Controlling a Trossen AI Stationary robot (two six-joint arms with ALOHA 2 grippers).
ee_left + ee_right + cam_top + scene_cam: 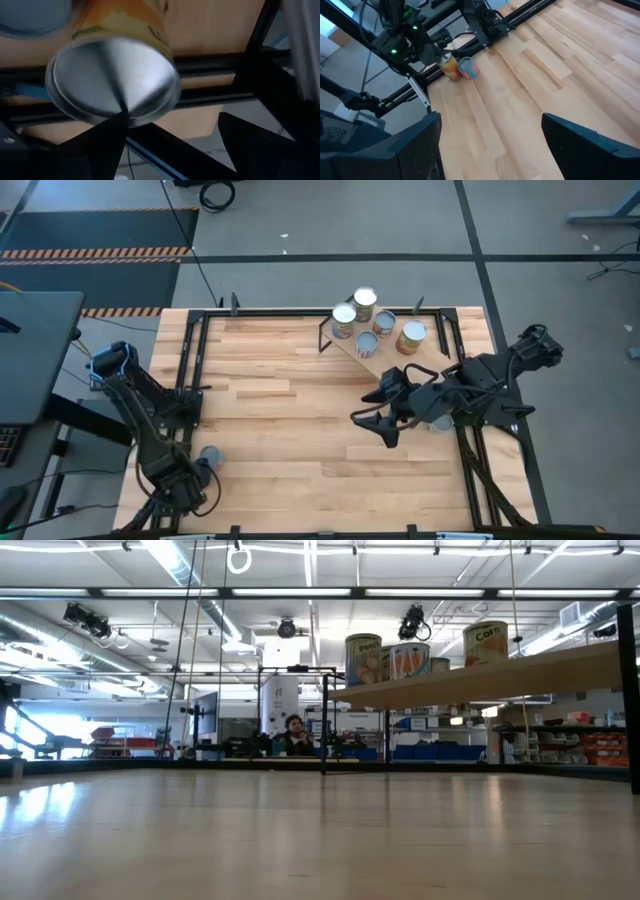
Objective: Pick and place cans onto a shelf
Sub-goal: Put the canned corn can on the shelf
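Note:
The light-wood shelf (392,358) stands at the table's far right and carries several cans (365,301); it also shows in the low view (480,675). My left gripper (203,473) is at the near left corner and open. Its wrist view shows the gap between its fingers (172,117) and, close up, a tilted orange-label can (112,80) with its silver end facing the camera. A second can with a bluish-grey top (210,457) is beside it. Both cans show in the right wrist view (451,67). My right gripper (385,420) is open and empty in front of the shelf. My left gripper has one fingertip (117,122) overlapping the rim of the orange-label can's silver end (125,102) in the left wrist view. The can is not between the fingers. I cannot tell whether the fingertip touches it.
A black metal frame (190,350) runs along the table's edges. A round grey top (438,423) shows partly under the right arm. Bare wooden tabletop (290,410) lies between the two arms. A person (293,735) sits far behind the table.

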